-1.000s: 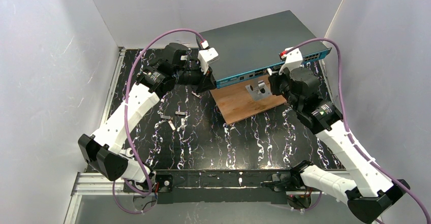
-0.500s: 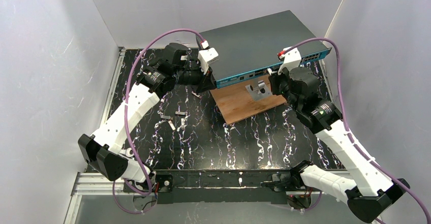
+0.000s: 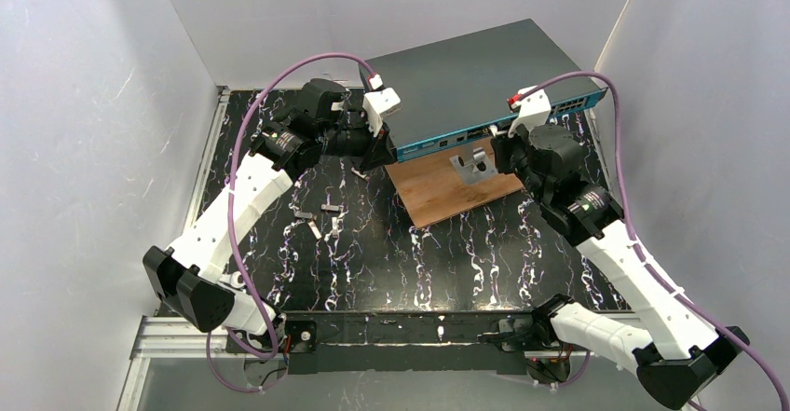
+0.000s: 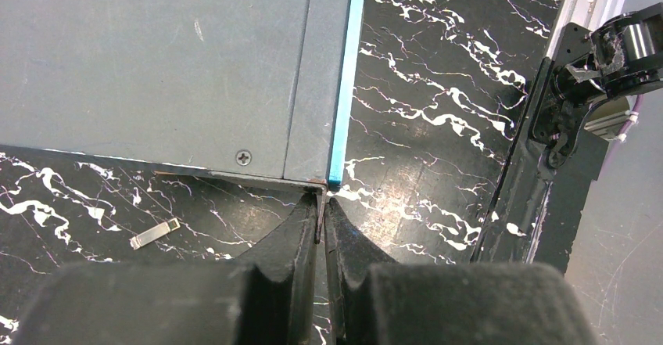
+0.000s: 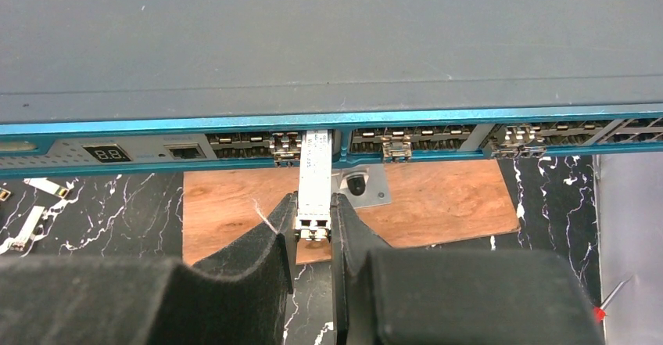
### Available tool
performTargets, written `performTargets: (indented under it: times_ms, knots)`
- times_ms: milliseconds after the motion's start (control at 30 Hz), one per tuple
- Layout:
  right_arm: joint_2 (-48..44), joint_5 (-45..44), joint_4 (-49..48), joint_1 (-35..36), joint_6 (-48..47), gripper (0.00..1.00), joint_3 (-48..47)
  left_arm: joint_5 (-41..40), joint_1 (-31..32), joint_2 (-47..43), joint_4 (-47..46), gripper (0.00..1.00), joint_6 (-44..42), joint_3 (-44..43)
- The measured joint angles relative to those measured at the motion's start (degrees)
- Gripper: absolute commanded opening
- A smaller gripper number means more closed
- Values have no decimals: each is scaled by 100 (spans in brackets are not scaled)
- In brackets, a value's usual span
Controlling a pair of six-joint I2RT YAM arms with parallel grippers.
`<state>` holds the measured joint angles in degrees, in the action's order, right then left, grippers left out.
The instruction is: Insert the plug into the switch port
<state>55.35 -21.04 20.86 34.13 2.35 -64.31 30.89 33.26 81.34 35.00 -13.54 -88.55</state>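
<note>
One switch (image 5: 313, 40), far on marbled surface (image 3: 466, 253), front over one wooden board (image 5: 446, 200). One plug (image 5: 314, 181), rear pinched between right fingers (image 5: 270, 243), nose at socket in teal front strip. At switch's left front corner: left fingers (image 4: 293, 231), pressed together. Several loose metal strips (image 3: 302, 215). Versus second ago: slight shift of right arm, nothing else. Readable: "8.8" on display (image 5: 107, 153); plug label too small.
</note>
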Motion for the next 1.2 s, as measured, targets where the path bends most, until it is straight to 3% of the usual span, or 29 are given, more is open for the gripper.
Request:
performTargets:
  times_ms: [1200]
  knots:
    - [175,214,-85,-146,-107,1,-57,-4,11,-7,2,0,-63,0]
